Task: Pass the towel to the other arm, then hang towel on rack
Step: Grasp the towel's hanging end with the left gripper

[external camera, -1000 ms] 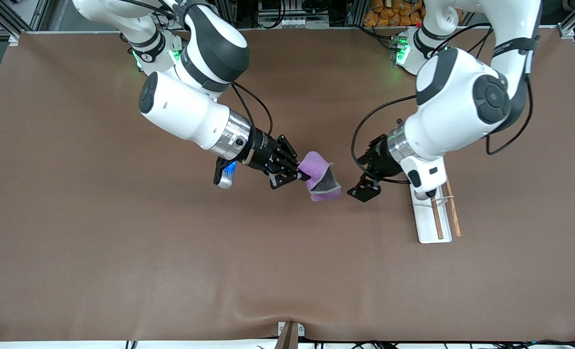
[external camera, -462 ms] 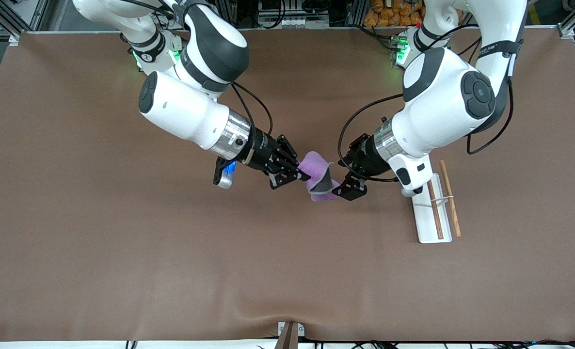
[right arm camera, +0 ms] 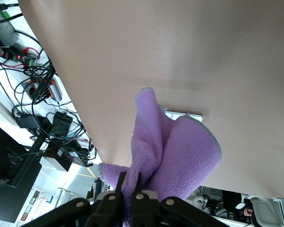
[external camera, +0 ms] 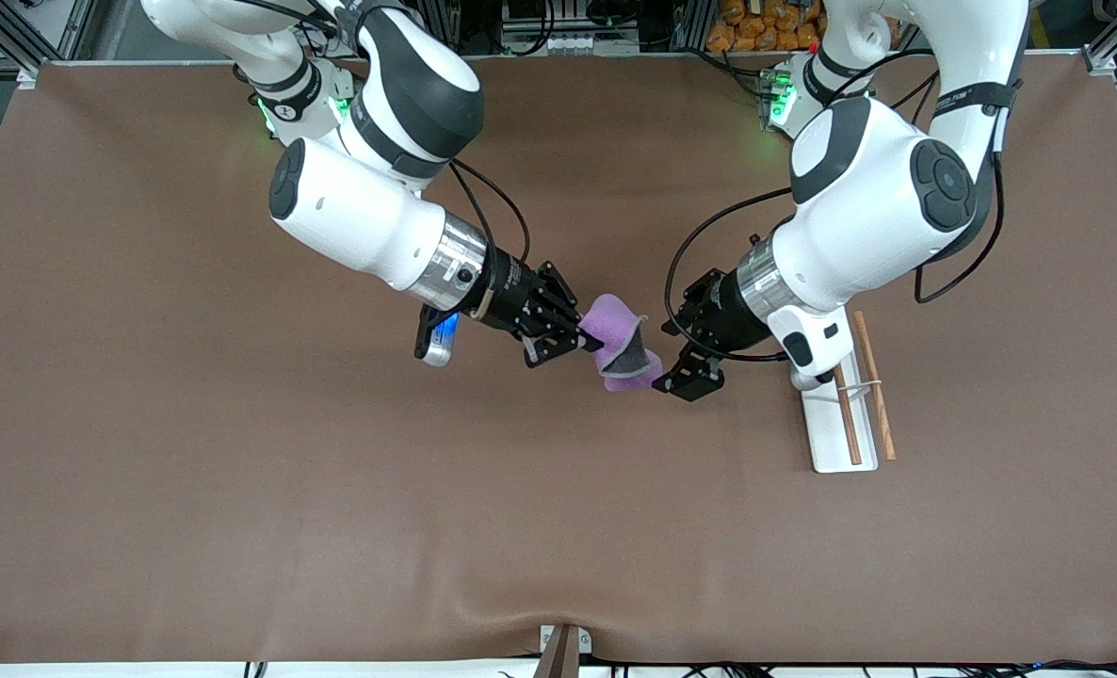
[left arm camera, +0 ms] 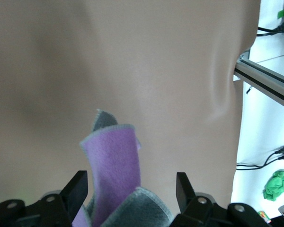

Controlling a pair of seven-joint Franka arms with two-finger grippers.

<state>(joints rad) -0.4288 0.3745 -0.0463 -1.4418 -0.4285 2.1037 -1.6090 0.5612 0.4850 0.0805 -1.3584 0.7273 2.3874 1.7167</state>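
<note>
Since a moment ago the left end effector has moved slightly closer to the towel, fingers spread around its free end. The right end effector pinches the towel above the worktop.

Towel: small soft purple cloth with grey reverse, bunched and folded, was held up over the middle of the table, one end pinched and the free end curling so both faces showed. Rack: white rectangular base plate carrying two thin parallel light-brown wooden rods joined by a thin white crosspiece, stood on the table toward the left arm's end.
</note>
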